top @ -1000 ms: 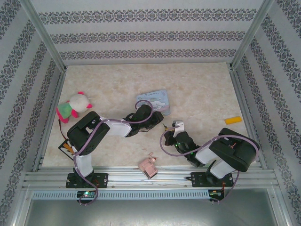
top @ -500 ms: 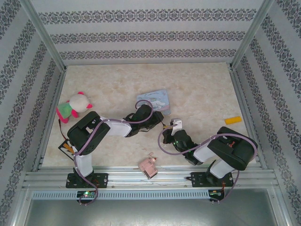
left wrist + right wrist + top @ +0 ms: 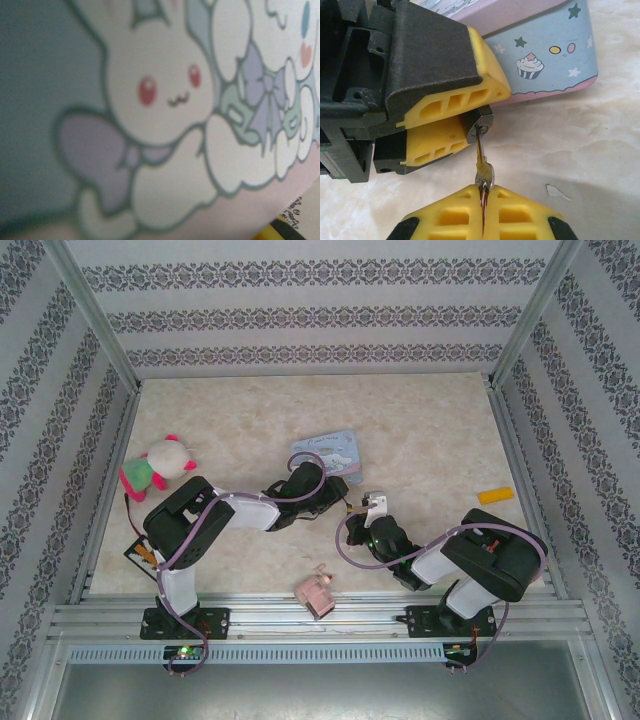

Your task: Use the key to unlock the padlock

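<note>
Above marbled table (image 3: 580, 150), left pincer (image 3: 482, 116) grips padlock (image 3: 481, 125).

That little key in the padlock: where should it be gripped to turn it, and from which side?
By its flat head, pinched on both broad faces, coming straight from the end away from the padlock. The key has its blade in the keyhole, so the head is the free part. The right fingers pinch it so; the left fingers clamp the padlock.
</note>
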